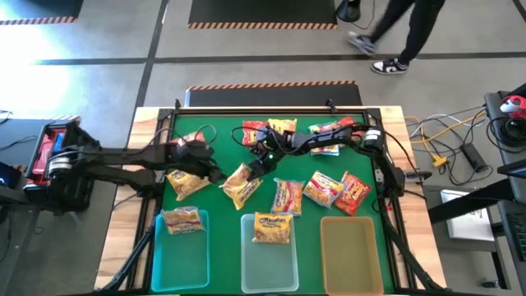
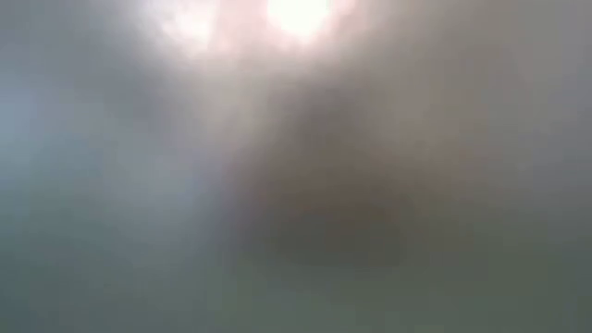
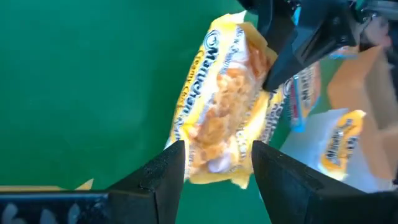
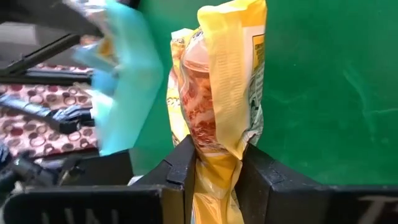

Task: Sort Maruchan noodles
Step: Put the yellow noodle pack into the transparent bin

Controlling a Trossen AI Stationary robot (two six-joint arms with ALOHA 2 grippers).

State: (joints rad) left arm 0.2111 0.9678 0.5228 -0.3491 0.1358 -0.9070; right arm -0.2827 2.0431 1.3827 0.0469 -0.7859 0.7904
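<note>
Centrally, right gripper point(image 4: 214, 165) clamps a yellow packet point(image 1: 241, 185); left gripper point(image 3: 214, 163), fingers apart, hovers w/ it between them. Three bins point(image 1: 352, 251) in front; two hold one packet each.

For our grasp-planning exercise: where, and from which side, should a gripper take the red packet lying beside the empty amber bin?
Come from straight above: the red packet lies flat on the green mat, leaving no way in from the side. Pinching the edge away from the orange-yellow packet, which seems to touch it, is probably best.
</note>
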